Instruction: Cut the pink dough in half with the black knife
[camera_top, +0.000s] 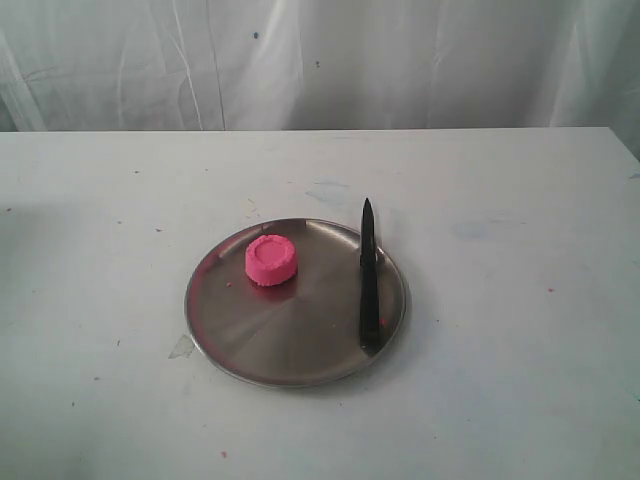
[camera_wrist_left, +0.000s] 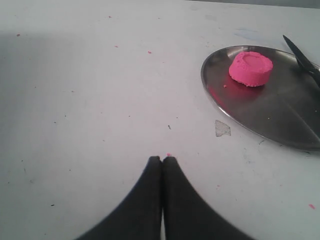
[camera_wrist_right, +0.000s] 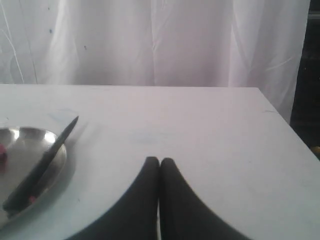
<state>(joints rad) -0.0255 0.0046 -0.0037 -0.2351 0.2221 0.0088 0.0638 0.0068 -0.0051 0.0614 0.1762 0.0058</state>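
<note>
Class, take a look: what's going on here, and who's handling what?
Nothing is being handled yet. The pink dough sits whole on a metal plate, and the black knife lies beside it on the plate, tip past the far rim. The left claw and right claw are both shut and empty, off to either side of the plate.

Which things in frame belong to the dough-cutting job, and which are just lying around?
Job: pink dough, uncut; black knife, lying to its right.
Lying about: steel plate under both; white table; white curtain behind; pale scrap by the plate's rim.
</note>
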